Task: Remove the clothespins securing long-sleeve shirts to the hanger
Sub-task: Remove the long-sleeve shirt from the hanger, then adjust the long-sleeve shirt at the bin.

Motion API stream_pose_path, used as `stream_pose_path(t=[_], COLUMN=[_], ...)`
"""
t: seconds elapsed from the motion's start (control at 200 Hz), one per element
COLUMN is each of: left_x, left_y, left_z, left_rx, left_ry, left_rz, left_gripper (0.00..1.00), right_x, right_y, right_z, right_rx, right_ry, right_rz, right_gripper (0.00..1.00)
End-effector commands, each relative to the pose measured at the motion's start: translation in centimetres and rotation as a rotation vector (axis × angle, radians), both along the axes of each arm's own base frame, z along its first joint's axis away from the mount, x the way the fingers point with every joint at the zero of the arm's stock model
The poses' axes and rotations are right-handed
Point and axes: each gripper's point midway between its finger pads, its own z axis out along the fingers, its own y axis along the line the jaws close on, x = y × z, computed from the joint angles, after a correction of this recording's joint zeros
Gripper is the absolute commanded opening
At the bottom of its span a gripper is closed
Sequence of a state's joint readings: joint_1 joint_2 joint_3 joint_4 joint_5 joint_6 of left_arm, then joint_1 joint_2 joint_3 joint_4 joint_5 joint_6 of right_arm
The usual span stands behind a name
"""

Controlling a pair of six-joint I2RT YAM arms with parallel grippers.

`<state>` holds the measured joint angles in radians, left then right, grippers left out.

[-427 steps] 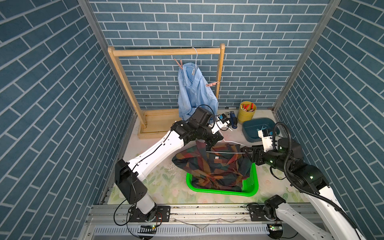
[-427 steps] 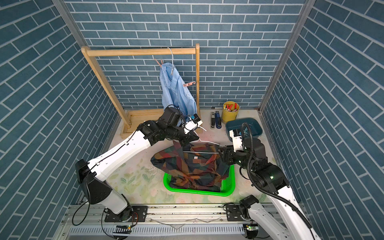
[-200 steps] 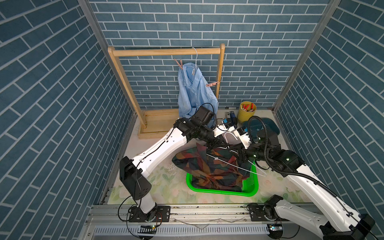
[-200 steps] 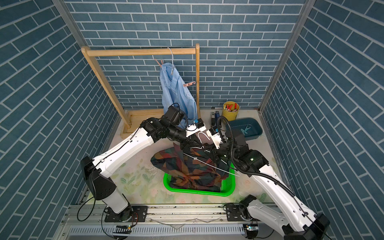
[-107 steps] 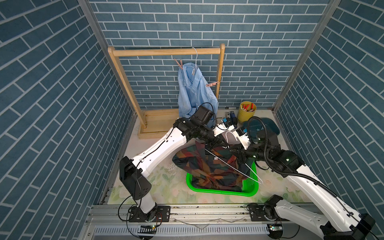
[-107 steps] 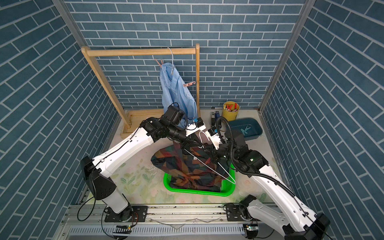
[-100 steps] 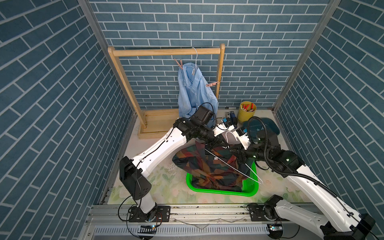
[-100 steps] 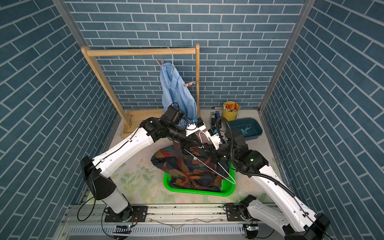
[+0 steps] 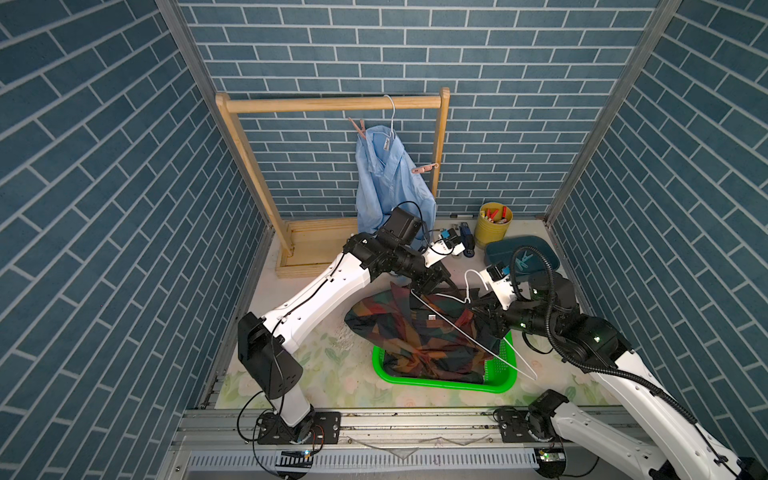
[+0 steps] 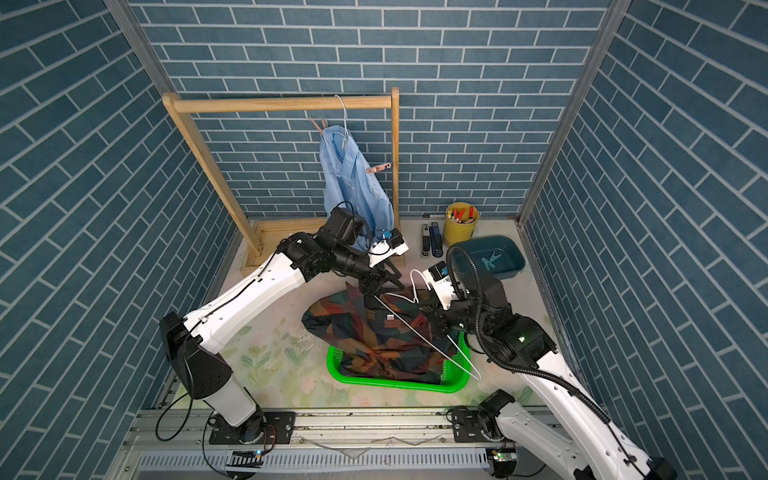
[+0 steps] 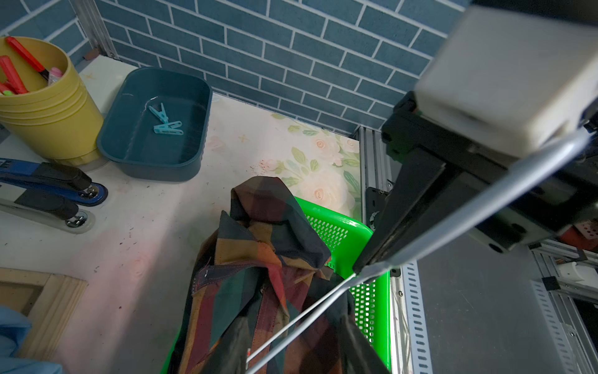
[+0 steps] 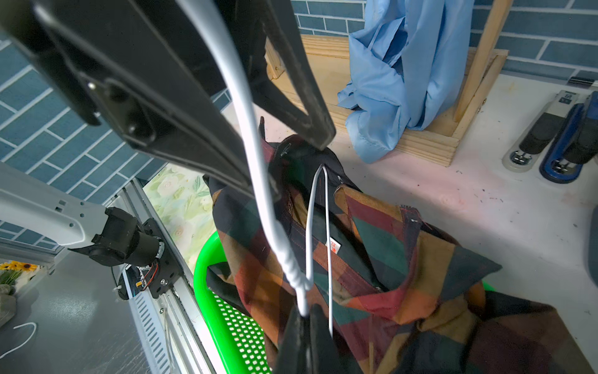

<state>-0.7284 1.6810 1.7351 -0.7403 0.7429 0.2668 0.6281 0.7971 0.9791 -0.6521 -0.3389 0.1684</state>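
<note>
Wire hanger pinched at neck by right claw, above green basket. Left claw spread, above basket's far edge. Plaid shirt draped over basket. Teal clothespins dropped in tub beyond basket. Pink clothespins clipped on blue shirt, well behind basket. Risk judged: hanger arm snagged in collar when lifted, shirt dragged off basket.

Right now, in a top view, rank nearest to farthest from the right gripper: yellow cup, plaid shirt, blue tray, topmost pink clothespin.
1. plaid shirt, directly beneath the right gripper, jaws shut on the white hanger.
2. blue tray, just behind it.
3. yellow cup, by the back wall.
4. topmost pink clothespin, up on the pale blue shirt.
</note>
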Motion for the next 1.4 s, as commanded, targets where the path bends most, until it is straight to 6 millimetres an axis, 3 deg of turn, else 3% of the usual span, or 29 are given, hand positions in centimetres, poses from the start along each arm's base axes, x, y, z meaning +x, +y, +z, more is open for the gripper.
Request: stream_pose_path(t=[0.0, 0.125, 0.305, 0.45, 0.555, 0.66, 0.76, 0.855, 1.0, 1.225, 1.305, 1.395], left_x=[0.1, 1.1, 3.0, 3.7, 4.6, 4.9, 3.8, 3.4, 3.2, 1.4, 1.0, 0.3], left_y=[0.6, 1.6, 4.5, 8.1, 12.2, 16.3, 17.2, 17.8, 21.0, 20.4, 19.7, 18.7], left_z=[1.2, 0.5, -0.4, -1.3, -3.0, -6.3, -9.5, -11.1, -13.0, -15.0, -15.0, -14.3], left_rx=[-0.039, -0.028, -0.031, -0.010, 0.005, 0.093, 0.173, 0.218, 0.287, 0.282, 0.265, 0.249], left_ry=[-0.027, -0.011, -0.012, -0.009, 0.011, 0.085, 0.180, 0.210, 0.277, 0.386, 0.403, 0.399], left_rz=[-0.002, 0.052, 0.202, 0.345, 0.524, 0.696, 0.724, 0.748, 0.857, 0.799, 0.768, 0.727], left_gripper=[0.51, 0.51, 0.51, 0.51, 0.52, 0.71, 0.96, 0.98, 0.97, 0.90, 0.88, 0.77], right_x=[-0.7, -1.1, -2.1, -2.7, -2.6, -2.6, -2.6, -2.4, -2.3, -2.3, -2.3, -2.2], right_y=[-1.4, -2.4, -3.6, -4.1, -4.1, -3.9, -3.6, -3.4, -3.1, -3.0, -2.9, -2.8], right_z=[0.3, 1.5, 4.5, 7.1, 7.9, 8.3, 8.6, 8.8, 9.0, 8.6, 8.6, 8.5], right_rx=[-0.034, -0.039, 0.001, 0.044, 0.048, 0.064, 0.078, 0.084, 0.092, 0.087, 0.086, 0.084], right_ry=[-0.016, -0.044, -0.107, -0.158, -0.166, -0.176, -0.179, -0.183, -0.187, -0.179, -0.178, -0.177], right_rz=[-0.030, -0.056, -0.081, -0.088, -0.094, -0.086, -0.075, -0.067, -0.060, -0.055, -0.052, -0.051], right_gripper=[0.00, 0.00, 0.00, 0.00, 0.00, 0.00, 0.00, 0.00, 0.00, 0.00, 0.00, 0.00])
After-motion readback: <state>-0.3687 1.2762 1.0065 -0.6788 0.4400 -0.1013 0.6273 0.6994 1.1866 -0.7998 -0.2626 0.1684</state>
